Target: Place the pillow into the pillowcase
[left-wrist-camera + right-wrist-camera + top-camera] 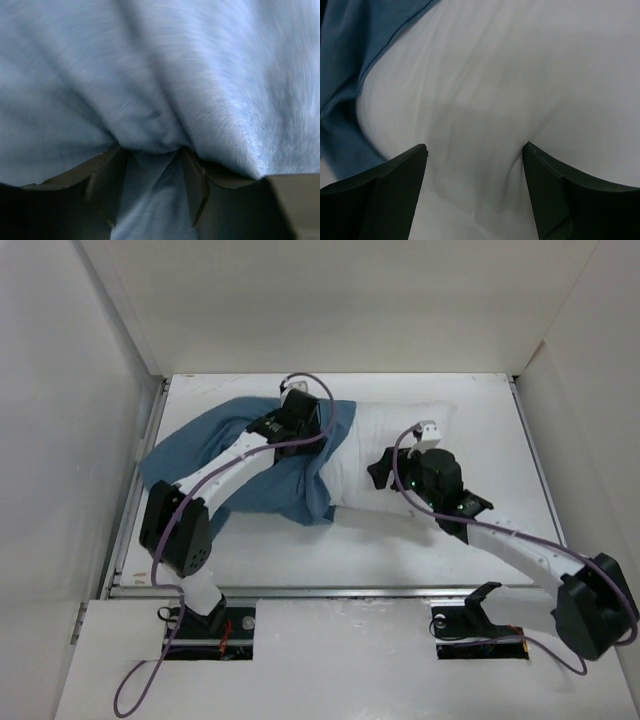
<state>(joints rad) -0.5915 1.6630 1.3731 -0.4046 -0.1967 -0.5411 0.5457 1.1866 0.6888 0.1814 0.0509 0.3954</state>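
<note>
At the pillowcase (215, 455), entry one, left gripper (150, 172): jaws part open around a gathered fold of the muted blue cloth. Pleats fan upward and outward from the gap between its dark fingers (105, 187). A narrow tongue of the same cloth runs down between them, and blue fabric fills everything ahead of the jaws. Entry two, right gripper (474, 157): jaws set wide, grasping a broad bulge of the pillow (520, 75). White fabric swells between and ahead of both tips, with soft creases running down into the gap and a dimple at the right-hand tip. Beyond and outside the left-hand jaw lies a blue edge of the pillowcase, overlapping the white. Entry three, overhead view: the pillowcase lies wrinkled, mostly to the left of the left jaws, with its right end drawn over the pillow's left end. The pillow is partly inside. Its right portion is bare, running from just beside the left jaws, under the right jaws, and on to the right. The right jaws sit on the middle of the pillow, just right of the pillowcase's blue edge. The two grippers are near one another, not touching. Entry four, white table (400, 550): bears both fabrics. White walls (60, 390) enclose it on three sides.
</note>
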